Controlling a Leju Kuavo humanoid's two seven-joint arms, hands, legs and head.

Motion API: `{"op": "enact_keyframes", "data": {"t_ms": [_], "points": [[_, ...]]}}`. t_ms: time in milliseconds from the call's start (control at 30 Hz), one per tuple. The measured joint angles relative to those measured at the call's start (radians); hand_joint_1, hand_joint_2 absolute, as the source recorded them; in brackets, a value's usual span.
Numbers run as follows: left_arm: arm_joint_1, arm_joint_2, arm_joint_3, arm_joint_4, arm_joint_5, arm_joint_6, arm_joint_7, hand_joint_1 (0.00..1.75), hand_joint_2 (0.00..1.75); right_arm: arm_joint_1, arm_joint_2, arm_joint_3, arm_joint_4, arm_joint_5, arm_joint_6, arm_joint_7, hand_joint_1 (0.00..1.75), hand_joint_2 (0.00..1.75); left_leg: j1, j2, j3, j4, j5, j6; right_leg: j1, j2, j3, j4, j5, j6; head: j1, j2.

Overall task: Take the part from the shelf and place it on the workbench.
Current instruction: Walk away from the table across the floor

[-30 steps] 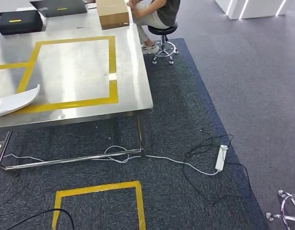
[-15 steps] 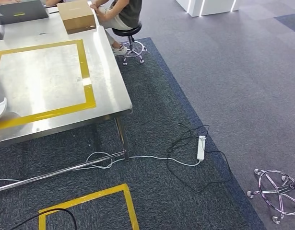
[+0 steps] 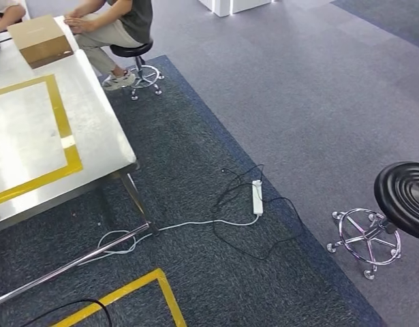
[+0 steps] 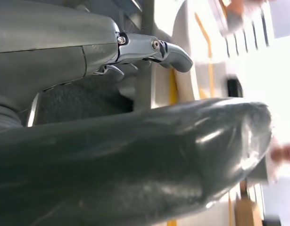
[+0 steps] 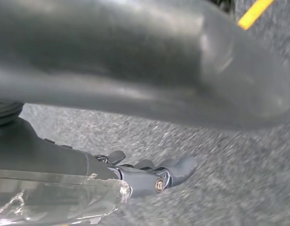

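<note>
The workbench [image 3: 101, 136] sits at the left of the head view with a box [image 3: 40, 39] on its far end and a person [image 3: 114, 24] seated by it; no shelf or part is visible, so I judge the robot is between shelf and bench, and is turning away with the part already on the bench. Left hand [image 4: 150, 49] and right hand [image 5: 154, 176] hang loosely spread, holding nothing.

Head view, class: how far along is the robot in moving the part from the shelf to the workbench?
Done: the part is on the workbench; the workbench corner in view carries a cardboard box. In hand: nothing; the left hand and the right hand hold nothing, fingers apart. Left: nothing.
</note>
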Motion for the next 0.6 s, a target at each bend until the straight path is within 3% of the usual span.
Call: {"op": "enact_keyframes", "data": {"t_ms": [67,100,133,167,200,267,333,400,433,500,533,600], "points": [[0.005,-0.001,0.001,-0.008,-0.003,-0.004,0.009,0.0,0.0,-0.003,0.001,0.0,0.012,0.002,-0.018,0.043,0.0,0.0,-0.003,-0.049,-0.067,0.135,-0.065,0.003,0.002,0.028,-0.001,-0.001,0.0,-0.007,-0.004,0.0],[0.008,-0.002,0.002,-0.013,-0.002,-0.003,0.013,0.0,0.0,-0.004,0.001,-0.001,0.019,0.003,-0.025,0.06,0.0,0.0,-0.006,-0.059,-0.099,0.192,-0.083,0.004,0.003,0.044,-0.001,-0.001,0.0,-0.009,-0.005,0.0],[0.009,-0.003,0.002,-0.017,-0.001,-0.001,0.017,0.0,0.0,-0.004,0.0,-0.001,0.026,0.002,-0.03,0.067,0.0,0.0,-0.007,-0.065,-0.118,0.218,-0.079,0.006,0.003,0.06,-0.001,-0.001,0.0,-0.009,-0.006,0.0],[0.009,-0.004,0.003,-0.022,0.0,0.002,0.02,0.0,0.0,-0.003,0.0,-0.002,0.032,0.0,-0.033,0.065,0.0,0.0,-0.008,-0.068,-0.12,0.205,-0.053,0.007,0.004,0.077,0.0,-0.001,0.0,-0.009,-0.006,0.0],[0.009,-0.004,0.003,-0.028,0.003,0.004,0.023,0.0,0.0,-0.004,0.0,-0.002,0.036,-0.002,-0.036,0.056,0.0,0.0,-0.008,-0.075,-0.104,0.158,-0.013,0.008,0.003,0.094,0.002,0.0,0.001,-0.007,-0.006,0.0],[0.008,-0.005,0.007,-0.039,0.01,0.007,0.027,0.0,0.0,-0.004,0.0,-0.003,0.04,-0.006,-0.036,0.033,0.0,0.0,-0.002,-0.121,-0.056,0.03,0.057,0.01,0.003,0.125,-0.001,0.008,-0.001,0.001,-0.007,0.0],[0.007,-0.007,0.011,-0.048,0.018,0.008,0.03,0.0,0.0,-0.005,-0.001,-0.003,0.041,-0.007,-0.031,0.017,0.0,0.0,0.001,-0.16,-0.032,-0.036,0.073,0.015,0.003,0.15,-0.011,0.016,-0.002,0.013,-0.007,0.0],[0.004,-0.01,0.013,-0.053,0.026,0.006,0.031,0.0,0.0,-0.003,-0.003,-0.004,0.041,-0.006,-0.026,0.008,0.0,0.0,0.0,-0.147,-0.03,-0.041,0.07,0.027,-0.001,0.171,-0.022,0.013,0.003,0.025,-0.008,0.0],[0.002,-0.012,0.013,-0.056,0.028,0.005,0.031,0.0,0.0,-0.003,-0.003,-0.004,0.041,-0.005,-0.024,0.007,0.0,0.0,0.0,-0.135,-0.029,-0.042,0.072,0.034,0.0,0.161,-0.026,0.017,0.002,0.031,-0.007,0.0],[0.003,-0.016,0.013,-0.061,0.029,0.004,0.031,0.0,0.0,-0.004,-0.005,-0.004,0.041,-0.004,-0.022,0.004,0.0,0.0,0.001,-0.107,-0.024,-0.045,0.073,0.047,0.003,0.101,-0.054,0.072,-0.03,0.04,0.001,0.0],[0.005,-0.016,0.013,-0.063,0.029,0.004,0.031,0.0,0.0,-0.005,-0.005,-0.004,0.042,-0.003,-0.022,0.002,0.0,0.0,-0.001,-0.093,-0.021,-0.045,0.071,0.051,0.005,0.062,-0.082,0.131,-0.061,0.044,0.005,0.0],[0.01,-0.017,0.014,-0.065,0.031,0.001,0.03,0.0,0.0,-0.006,-0.006,-0.004,0.043,0.001,-0.02,-0.003,0.0,0.0,-0.004,-0.062,-0.016,-0.045,0.067,0.055,0.003,0.025,-0.147,0.263,-0.116,0.05,0.009,0.0]]}}
